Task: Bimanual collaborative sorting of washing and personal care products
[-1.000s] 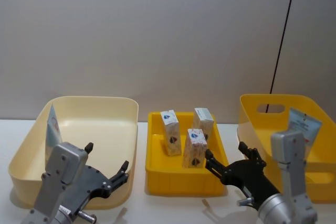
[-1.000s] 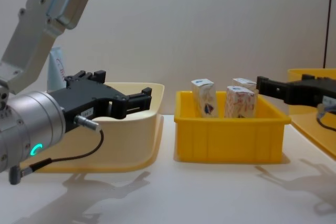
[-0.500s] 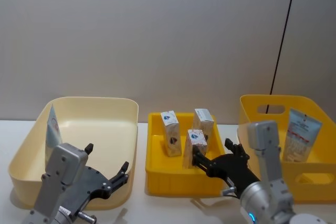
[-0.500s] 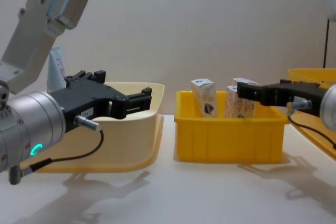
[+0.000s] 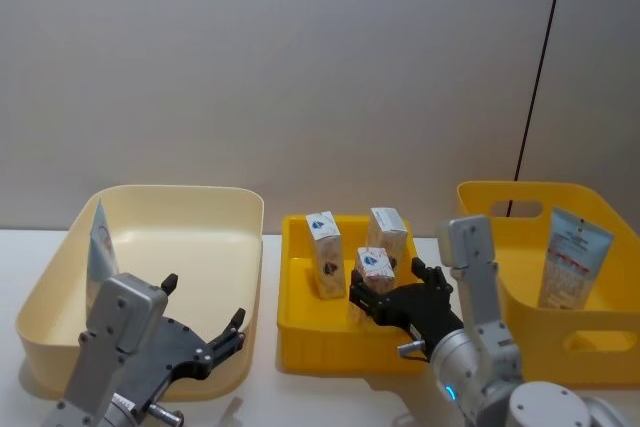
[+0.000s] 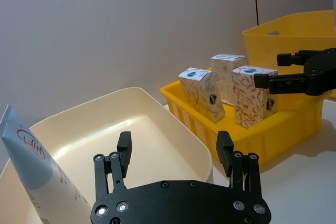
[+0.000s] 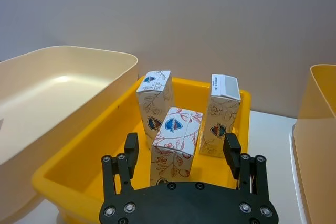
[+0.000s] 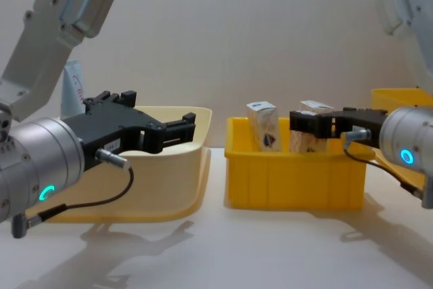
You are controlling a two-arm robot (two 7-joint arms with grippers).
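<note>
Three white cartons with orange-red pattern stand upright in the small yellow tray (image 5: 300,322): one at the back left (image 5: 323,239), one at the back right (image 5: 387,232), one in front (image 5: 374,267). My right gripper (image 5: 385,292) is open over the tray, its fingers (image 7: 131,148) either side of the front carton (image 7: 176,135) without touching it. One light-blue-and-white tube (image 5: 100,237) leans in the cream bin (image 5: 200,197). Another tube (image 5: 570,257) stands in the big yellow bin (image 5: 520,197). My left gripper (image 5: 203,299) hangs open at the cream bin's near side, holding nothing.
The three containers stand in a row on the white table, cream bin left, tray in the middle, yellow bin (image 8: 399,96) right. A grey wall rises close behind them. Bare tabletop (image 8: 270,248) lies in front of the tray.
My right gripper has swung left from in front of the big yellow bin to the tray and now straddles the front carton. The left arm has not moved.
</note>
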